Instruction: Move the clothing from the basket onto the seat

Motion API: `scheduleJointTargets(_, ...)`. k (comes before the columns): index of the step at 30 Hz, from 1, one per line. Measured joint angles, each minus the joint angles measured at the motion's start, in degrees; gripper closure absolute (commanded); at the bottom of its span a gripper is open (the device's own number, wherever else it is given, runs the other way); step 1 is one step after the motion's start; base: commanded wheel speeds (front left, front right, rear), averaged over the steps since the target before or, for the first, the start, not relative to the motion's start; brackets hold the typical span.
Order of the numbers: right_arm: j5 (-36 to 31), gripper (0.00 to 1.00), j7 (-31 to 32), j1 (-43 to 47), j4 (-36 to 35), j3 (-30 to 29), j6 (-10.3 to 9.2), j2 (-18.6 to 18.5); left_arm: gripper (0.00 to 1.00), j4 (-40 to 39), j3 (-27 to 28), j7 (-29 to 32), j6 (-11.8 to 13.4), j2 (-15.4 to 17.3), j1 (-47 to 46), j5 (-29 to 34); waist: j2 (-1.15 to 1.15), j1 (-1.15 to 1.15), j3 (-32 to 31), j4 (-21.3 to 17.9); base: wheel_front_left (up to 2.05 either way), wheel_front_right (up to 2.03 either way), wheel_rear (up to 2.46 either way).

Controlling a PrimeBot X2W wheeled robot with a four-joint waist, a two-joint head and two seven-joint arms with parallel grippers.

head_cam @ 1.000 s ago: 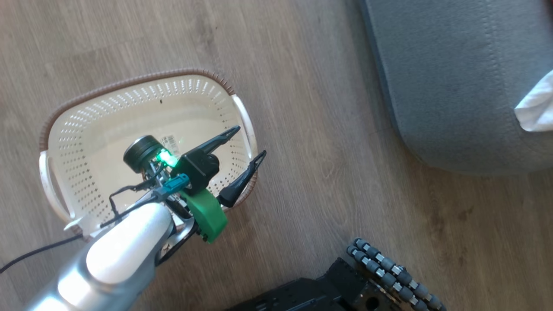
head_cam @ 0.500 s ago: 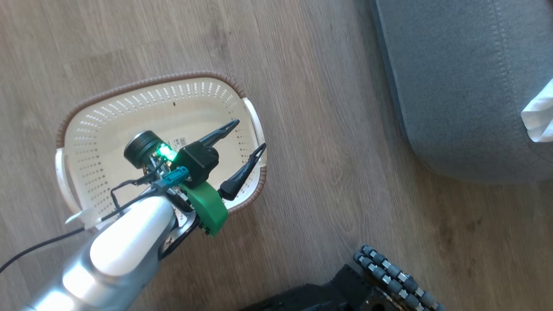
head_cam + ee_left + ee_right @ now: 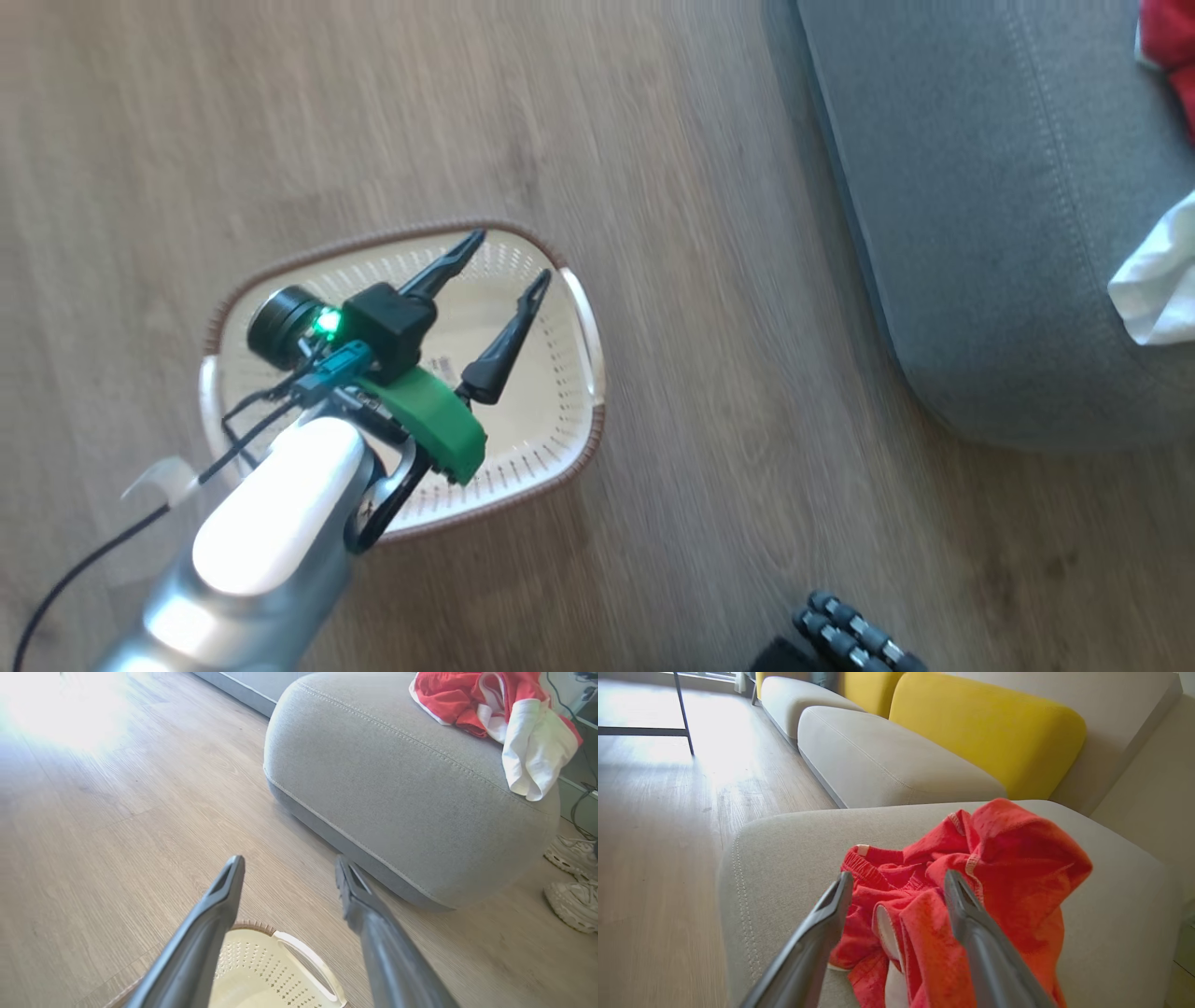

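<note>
Red clothing (image 3: 994,858) on grey seat (image 3: 784,858).
Our left gripper (image 3: 288,858) and right gripper (image 3: 897,873) gape (empty); soft, light fabric, we'd pinch a fold.

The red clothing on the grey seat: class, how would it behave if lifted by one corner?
The clothing would probably hang limp: it lies crumpled in soft folds on the seat. It is likely light for its size, as the fabric looks thin. Its white part droops over the seat's edge, so a push might slide it off.
</note>
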Motion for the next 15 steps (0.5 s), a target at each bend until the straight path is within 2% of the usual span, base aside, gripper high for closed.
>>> scheduleJointTargets(6,1.5,0.00,0.0,5.9,-8.4,4.8,0.00,0.2,0.00,0.2,5.8,0.0,0.0,-2.1,3.5,1.0,0.00,0.00,-4.7,2.1,0.00,0.00,0.00)
scheduleJointTargets(15,2.0,0.00,-0.4,13.3,-15.5,12.6,0.00,1.6,0.00,1.4,17.3,-0.1,-0.1,-5.4,9.1,2.6,0.00,0.00,-11.8,6.7,0.00,0.00,0.00)
